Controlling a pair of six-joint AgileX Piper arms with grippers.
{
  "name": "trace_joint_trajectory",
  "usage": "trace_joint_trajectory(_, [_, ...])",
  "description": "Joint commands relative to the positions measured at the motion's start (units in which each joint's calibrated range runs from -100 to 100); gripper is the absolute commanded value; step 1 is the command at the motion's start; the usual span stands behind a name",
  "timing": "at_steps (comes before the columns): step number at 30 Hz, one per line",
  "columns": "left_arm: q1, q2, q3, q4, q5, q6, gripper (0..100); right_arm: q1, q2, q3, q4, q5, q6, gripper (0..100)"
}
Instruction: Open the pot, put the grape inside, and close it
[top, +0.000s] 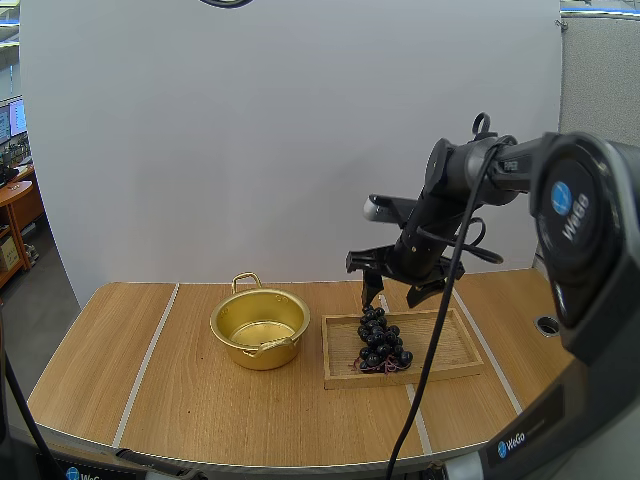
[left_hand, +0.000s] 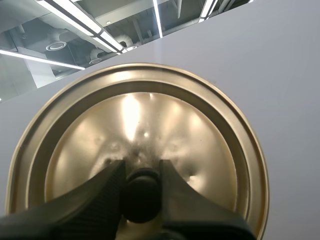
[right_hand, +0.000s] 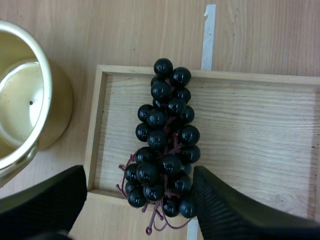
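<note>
While grapes (top: 381, 343) lie on tray (top: 455, 345), pot (top: 262, 356) stands open.

The left pincer (left_hand: 141, 192) pinches the dark knob (left_hand: 141, 200) of the golden lid (left_hand: 145, 130), held up off the pot.

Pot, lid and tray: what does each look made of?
The pot looks like thin metal with a polished gold-coloured finish and bright reflections inside; possibly brass-toned aluminium. The lid is the same shiny gold metal with mirror-like highlights; its dark knob is probably plastic. The tray is pale, matte wood with visible grain.
</note>
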Motion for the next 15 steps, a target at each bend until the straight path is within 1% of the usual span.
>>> trace_joint_trajectory(1, [-0.26,-0.21,-0.29,0.44,-2.4,-0.57,0,-0.11,4.29,-0.34,0.48,-2.45,-1.37,100])
trace_joint_trajectory(8, [-0.26,-0.21,-0.29,0.44,-2.4,-0.57,0,-0.02,8.77,-0.34,0.61,-3.84,-2.45,100])
trace_joint_trajectory(15, [-0.26,-0.21,-0.29,0.44,-2.4,-0.57,0,0.05,13.6,-3.58,0.5,-4.61,-3.12,100])
